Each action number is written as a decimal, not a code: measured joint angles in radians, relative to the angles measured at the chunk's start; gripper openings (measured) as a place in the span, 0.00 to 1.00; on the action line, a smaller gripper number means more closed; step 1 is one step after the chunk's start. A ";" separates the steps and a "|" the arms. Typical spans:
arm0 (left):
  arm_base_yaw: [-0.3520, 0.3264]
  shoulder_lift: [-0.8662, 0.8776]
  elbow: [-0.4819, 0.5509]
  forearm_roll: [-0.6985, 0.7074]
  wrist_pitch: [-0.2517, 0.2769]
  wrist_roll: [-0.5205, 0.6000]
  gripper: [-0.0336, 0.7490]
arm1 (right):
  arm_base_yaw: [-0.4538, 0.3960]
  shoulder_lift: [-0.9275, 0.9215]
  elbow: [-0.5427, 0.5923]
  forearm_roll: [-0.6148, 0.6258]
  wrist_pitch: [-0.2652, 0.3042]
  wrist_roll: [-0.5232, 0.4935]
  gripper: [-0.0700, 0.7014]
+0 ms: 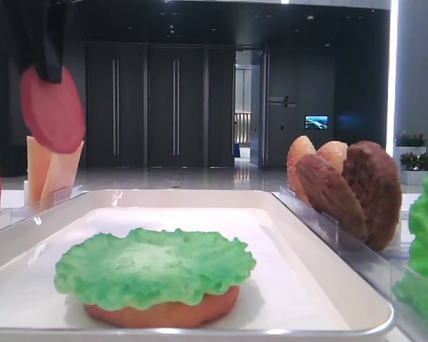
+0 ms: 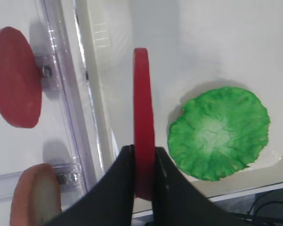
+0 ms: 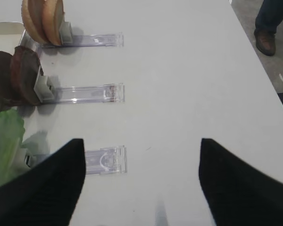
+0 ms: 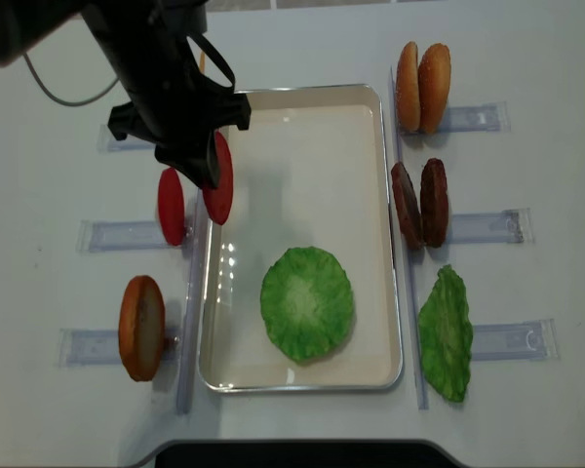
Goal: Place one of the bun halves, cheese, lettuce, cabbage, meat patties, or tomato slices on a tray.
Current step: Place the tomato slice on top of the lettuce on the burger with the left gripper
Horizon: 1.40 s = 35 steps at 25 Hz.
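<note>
My left gripper (image 2: pixel 144 162) pinches a tomato slice (image 2: pixel 143 122) edge-on between its fingers, raised over the tray (image 4: pixel 370 195) rim. Beyond the fingertips, lettuce (image 2: pixel 219 133) already covers a bun half (image 1: pixel 164 312); the slice remains to place. My right gripper (image 3: pixel 139 181) stands open, empty.

1 red tomato slice (image 4: pixel 217 179) hangs on edge above the white tray's (image 4: pixel 302 94) left rim.

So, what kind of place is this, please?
Probably a demonstration table in a large lobby or hall. Tall dark doors and a wall screen stand behind the white table. Toy burger parts stand in clear holders beside a tray.
</note>
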<state>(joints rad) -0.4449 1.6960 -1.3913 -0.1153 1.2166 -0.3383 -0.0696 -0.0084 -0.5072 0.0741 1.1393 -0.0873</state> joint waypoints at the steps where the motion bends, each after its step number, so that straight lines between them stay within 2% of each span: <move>1: 0.000 -0.007 0.000 -0.012 0.000 0.004 0.12 | 0.000 0.000 0.000 0.000 0.000 0.000 0.72; 5: 0.000 -0.050 0.013 -0.035 0.001 0.020 0.12 | 0.000 0.000 0.000 0.000 0.000 0.000 0.72; 11: 0.000 -0.143 0.108 -0.059 0.003 0.077 0.12 | 0.000 0.000 0.000 0.000 0.000 0.000 0.72; 16: 0.000 -0.225 0.174 -0.174 -0.002 0.159 0.12 | 0.000 0.000 0.000 0.000 0.000 0.000 0.72; 24: 0.000 -0.267 0.276 -0.424 -0.068 0.338 0.12 | 0.000 0.000 0.000 0.000 0.000 0.000 0.72; 31: 0.000 -0.267 0.379 -0.561 -0.122 0.497 0.12 | 0.000 0.000 0.000 0.000 0.000 0.000 0.72; 35: 0.000 -0.267 0.447 -0.640 -0.184 0.605 0.12 | 0.000 0.000 0.000 0.000 0.000 0.000 0.72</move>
<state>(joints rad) -0.4449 1.4286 -0.9441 -0.7553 1.0330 0.2667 -0.0696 -0.0084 -0.5072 0.0741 1.1393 -0.0873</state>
